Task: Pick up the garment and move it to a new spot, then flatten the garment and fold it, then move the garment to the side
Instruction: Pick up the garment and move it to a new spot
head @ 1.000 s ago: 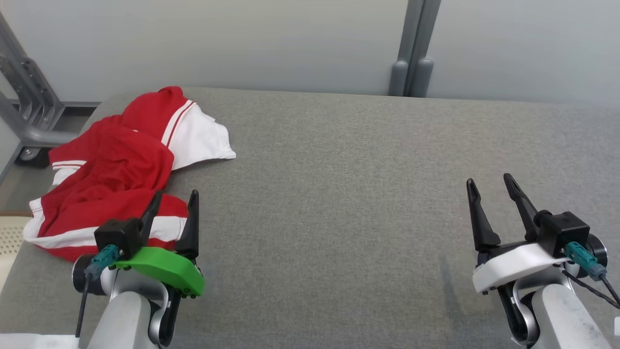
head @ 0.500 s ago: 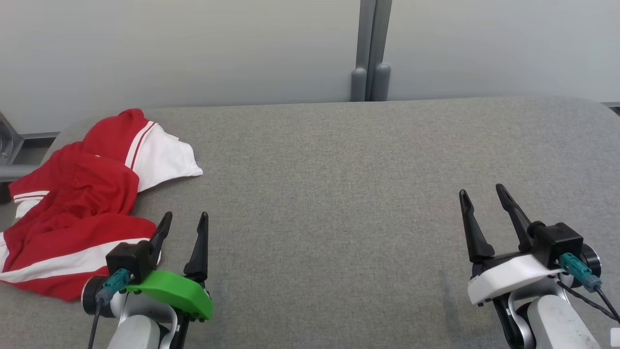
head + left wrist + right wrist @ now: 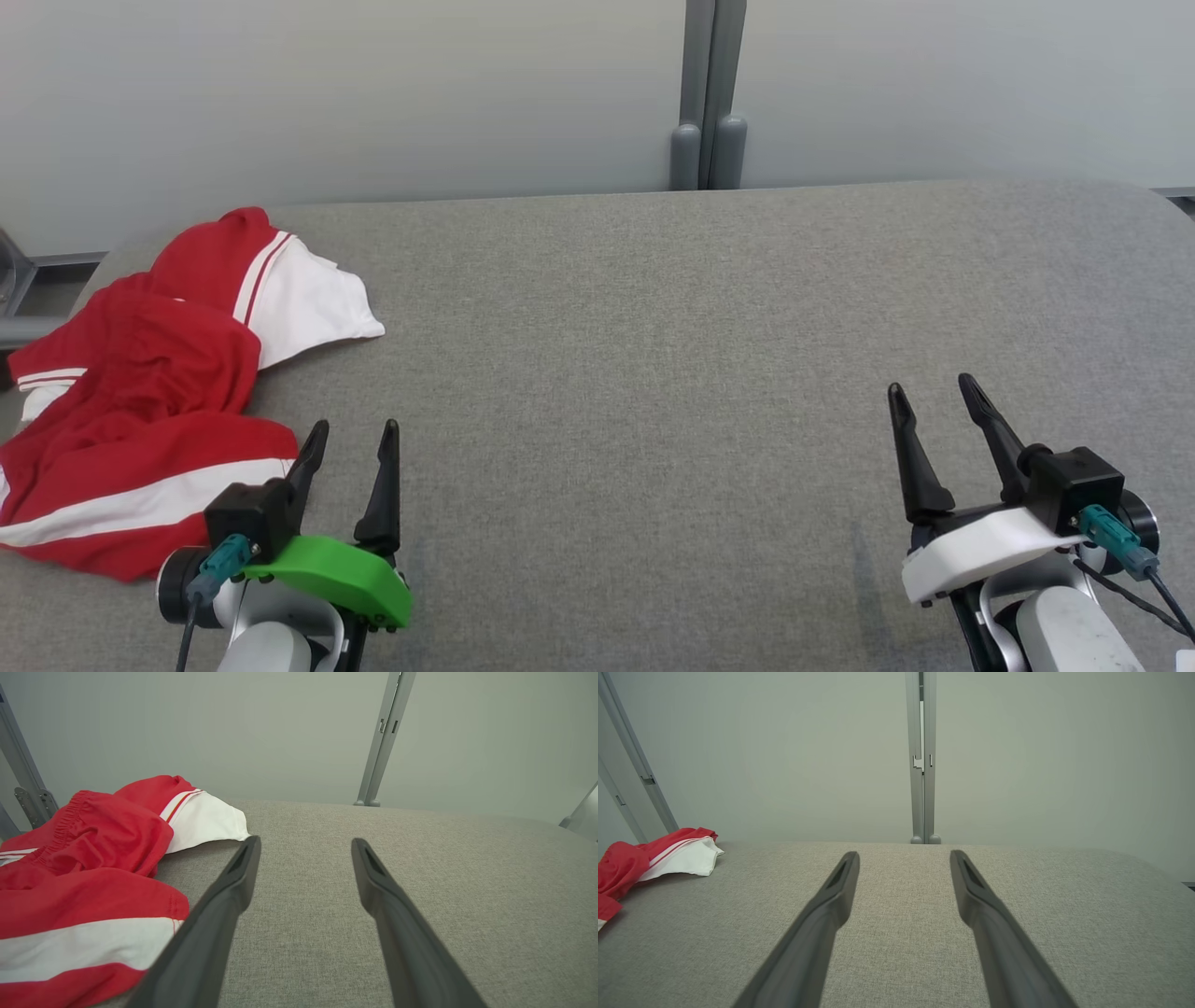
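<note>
A red garment point(image 3: 149, 392) with white stripes and a white panel lies crumpled at the far left of the grey cloth-covered table point(image 3: 653, 355). It also lies left of the fingers in the left wrist view, as the garment point(image 3: 84, 882), and at the far left edge in the right wrist view, as the garment point(image 3: 640, 861). My left gripper point(image 3: 353, 431) stands open just right of the garment's near edge, apart from it. Far to the right, my right gripper point(image 3: 931, 385) is open over bare table. Nothing is between either pair of fingers.
A pale wall panel with a grey vertical post point(image 3: 705, 93) stands behind the table. A grey metal frame point(image 3: 23, 788) stands beyond the table's left end. The table's left edge runs close to the garment.
The camera has swung right, so the whole picture shifted left. The garment lies the same. Both grippers stay open, a little lower in the picture.
</note>
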### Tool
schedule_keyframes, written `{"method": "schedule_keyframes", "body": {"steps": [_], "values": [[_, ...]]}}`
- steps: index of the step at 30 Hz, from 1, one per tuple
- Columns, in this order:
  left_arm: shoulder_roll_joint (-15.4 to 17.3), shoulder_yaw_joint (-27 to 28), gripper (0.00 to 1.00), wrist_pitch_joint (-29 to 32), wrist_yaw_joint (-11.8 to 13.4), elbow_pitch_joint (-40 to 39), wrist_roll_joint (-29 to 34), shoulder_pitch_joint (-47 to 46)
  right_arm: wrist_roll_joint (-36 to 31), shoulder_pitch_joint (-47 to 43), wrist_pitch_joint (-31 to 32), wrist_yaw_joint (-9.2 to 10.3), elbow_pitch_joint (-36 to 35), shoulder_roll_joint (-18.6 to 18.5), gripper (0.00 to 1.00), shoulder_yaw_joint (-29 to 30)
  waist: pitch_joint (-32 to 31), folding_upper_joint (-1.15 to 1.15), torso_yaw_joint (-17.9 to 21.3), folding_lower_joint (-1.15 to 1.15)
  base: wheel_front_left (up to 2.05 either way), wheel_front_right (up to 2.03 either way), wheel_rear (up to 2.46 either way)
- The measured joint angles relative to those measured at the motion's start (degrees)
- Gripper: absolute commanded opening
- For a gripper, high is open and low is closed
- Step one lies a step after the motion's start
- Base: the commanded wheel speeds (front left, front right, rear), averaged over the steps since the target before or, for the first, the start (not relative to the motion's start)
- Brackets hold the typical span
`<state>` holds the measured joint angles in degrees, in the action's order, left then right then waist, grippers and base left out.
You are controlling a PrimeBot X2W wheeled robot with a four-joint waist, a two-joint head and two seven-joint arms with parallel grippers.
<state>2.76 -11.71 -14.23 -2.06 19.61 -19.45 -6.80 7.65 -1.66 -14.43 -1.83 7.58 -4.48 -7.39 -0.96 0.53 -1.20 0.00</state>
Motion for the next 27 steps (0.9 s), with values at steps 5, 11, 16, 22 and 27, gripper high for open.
{"method": "schedule_keyframes", "body": {"steps": [5, 11, 16, 22, 27], "values": [[0.0, -0.8, 1.0, 0.0, 0.1, -0.4, 0.2, 0.0, 0.1, -0.2, 0.0, 0.44, -0.4, 0.1, 1.0, 1.1, 0.0, 0.0, -0.5, 0.0, 0.0, 0.0, 0.0], [0.0, -0.9, 1.0, 0.0, 0.4, -1.1, 0.4, 0.0, 0.4, -1.2, 0.0, 0.42, -0.7, 0.0, 1.0, 1.6, -0.1, 0.0, -2.3, 0.0, 0.0, 0.0, 0.0], [0.0, 0.0, 1.0, 0.0, 0.7, -1.3, 0.4, 0.0, 0.4, -1.2, 0.0, 0.33, -1.2, 0.0, 1.0, 1.4, -0.1, 0.0, -4.7, 0.0, 0.0, 0.0, 0.0], [0.0, 1.0, 1.0, 0.0, 1.9, -1.4, 0.4, 0.2, 0.4, -1.2, 0.0, -0.64, -1.4, 0.0, 1.0, 0.9, -0.3, 0.0, -8.5, 0.0, 0.0, 0.0, 0.0], [0.3, 2.2, 1.0, 0.0, 2.6, -1.6, 0.4, 1.4, 0.4, -1.2, 0.0, -1.18, -1.4, 0.1, 1.0, -0.2, -0.6, 0.0, -12.0, 0.0, 0.0, 0.0, 0.0]]}}
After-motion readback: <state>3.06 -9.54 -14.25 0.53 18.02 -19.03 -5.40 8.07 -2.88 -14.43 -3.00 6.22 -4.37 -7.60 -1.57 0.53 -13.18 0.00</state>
